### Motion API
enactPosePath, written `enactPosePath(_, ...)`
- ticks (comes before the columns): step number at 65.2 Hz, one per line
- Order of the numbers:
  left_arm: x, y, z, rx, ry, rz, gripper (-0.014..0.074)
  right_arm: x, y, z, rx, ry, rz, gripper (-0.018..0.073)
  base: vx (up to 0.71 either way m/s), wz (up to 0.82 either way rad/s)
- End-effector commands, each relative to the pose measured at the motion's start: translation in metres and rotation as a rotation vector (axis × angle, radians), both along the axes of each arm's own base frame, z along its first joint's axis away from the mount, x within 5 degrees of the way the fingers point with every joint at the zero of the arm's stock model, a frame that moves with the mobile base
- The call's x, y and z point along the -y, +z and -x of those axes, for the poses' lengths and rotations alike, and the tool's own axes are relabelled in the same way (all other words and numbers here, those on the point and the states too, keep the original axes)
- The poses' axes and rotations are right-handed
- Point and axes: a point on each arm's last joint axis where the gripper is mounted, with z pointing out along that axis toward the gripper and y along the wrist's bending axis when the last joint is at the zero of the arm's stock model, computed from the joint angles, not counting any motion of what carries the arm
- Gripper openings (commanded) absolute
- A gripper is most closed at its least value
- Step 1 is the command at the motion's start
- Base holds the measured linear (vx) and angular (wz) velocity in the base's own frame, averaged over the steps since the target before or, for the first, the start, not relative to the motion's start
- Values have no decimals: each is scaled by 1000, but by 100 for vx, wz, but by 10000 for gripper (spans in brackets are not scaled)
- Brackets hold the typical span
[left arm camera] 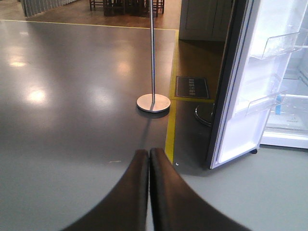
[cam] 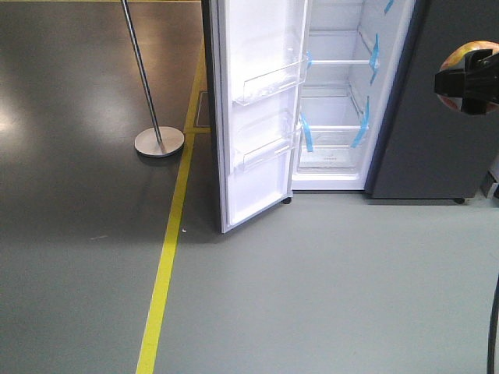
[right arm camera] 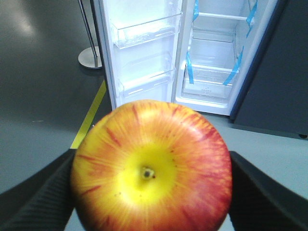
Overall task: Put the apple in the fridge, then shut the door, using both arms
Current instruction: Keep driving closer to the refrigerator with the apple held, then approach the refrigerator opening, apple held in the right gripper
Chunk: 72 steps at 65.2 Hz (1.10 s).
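Note:
The apple (right arm camera: 151, 168), red with a yellow patch round its dimple, fills the lower right wrist view, pinched between the two black fingers of my right gripper (right arm camera: 151, 192). In the front view that gripper (cam: 468, 84) hangs at the right edge with the apple (cam: 468, 54) showing behind it. The fridge (cam: 335, 101) stands open ahead, white inside with glass shelves and blue tape. Its door (cam: 261, 109) swings out to the left, clear bins on its white inner face. My left gripper (left arm camera: 148, 156) is shut and empty, held well above the floor, out of the front view.
A metal pole on a round base (cam: 159, 142) stands left of the door. A yellow floor line (cam: 168, 257) runs toward it. The fridge's dark grey side (cam: 437, 132) rises at the right. A black cable (cam: 493, 327) shows at the lower right edge.

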Motion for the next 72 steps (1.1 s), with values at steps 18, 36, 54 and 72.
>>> enactPosePath(18, 2, 1, -1, 62, -22, -5, -8, 3, 24, 5, 135, -22, -10, 168, 9, -1)
enactPosePath(36, 2, 1, -1, 62, -22, -5, -8, 3, 24, 5, 135, -22, -10, 168, 7, 0)
enactPosePath(54, 2, 1, -1, 62, -22, -5, -8, 3, 24, 5, 135, -22, -10, 168, 6, -1)
enactPosePath(72, 2, 1, -1, 62, -22, -5, -8, 3, 24, 5, 135, -22, -10, 168, 6, -2)
